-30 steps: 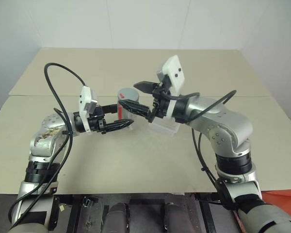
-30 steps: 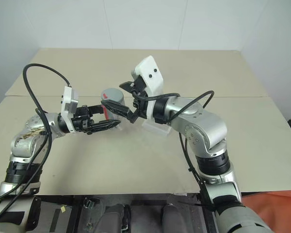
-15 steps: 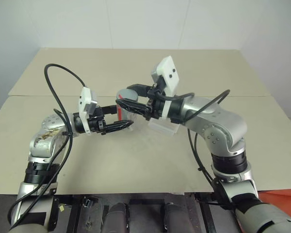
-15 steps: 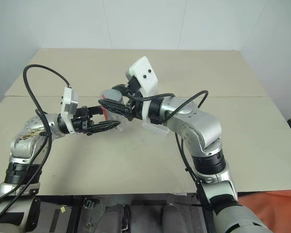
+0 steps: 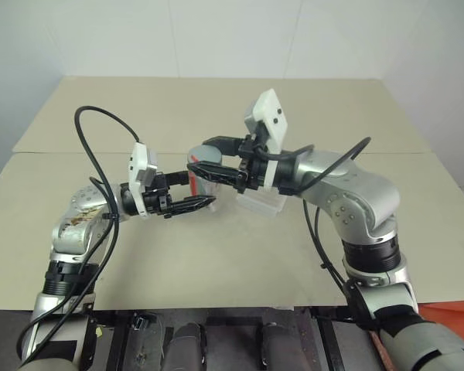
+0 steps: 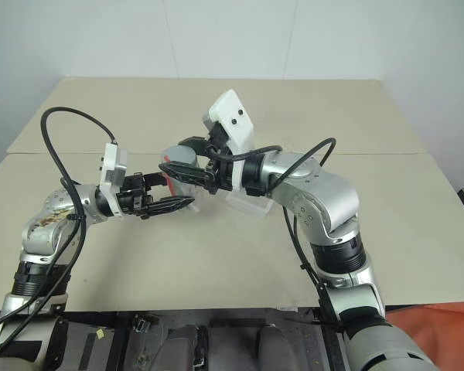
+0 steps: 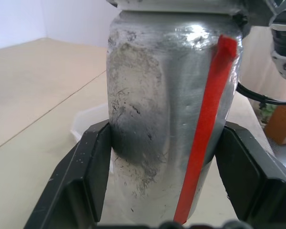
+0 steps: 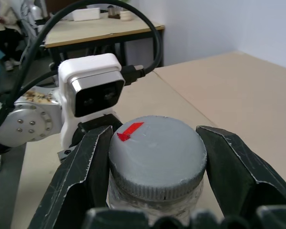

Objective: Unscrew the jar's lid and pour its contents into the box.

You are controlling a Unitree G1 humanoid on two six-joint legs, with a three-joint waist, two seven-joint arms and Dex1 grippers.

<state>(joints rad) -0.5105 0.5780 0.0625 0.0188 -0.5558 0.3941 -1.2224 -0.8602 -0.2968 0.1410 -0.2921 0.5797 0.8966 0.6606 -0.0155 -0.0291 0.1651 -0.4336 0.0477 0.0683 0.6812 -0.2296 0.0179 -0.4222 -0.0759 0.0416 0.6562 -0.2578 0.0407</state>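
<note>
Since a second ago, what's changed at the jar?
The right hand, open beside the lid a second ago, swung over it and shut on its rim. The left hand kept its grip on the jar. The lid remains on; the box hasn't moved.

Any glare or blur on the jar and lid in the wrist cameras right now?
Left wrist view: a bright highlight sits on the jar near its top, and the black fingers at the frame's bottom edge look soft. Right wrist view: the lid is evenly lit and sharp, its red mark clear; the desks behind are fairly sharp too. Left eye view: soft, even light on the table.
</note>
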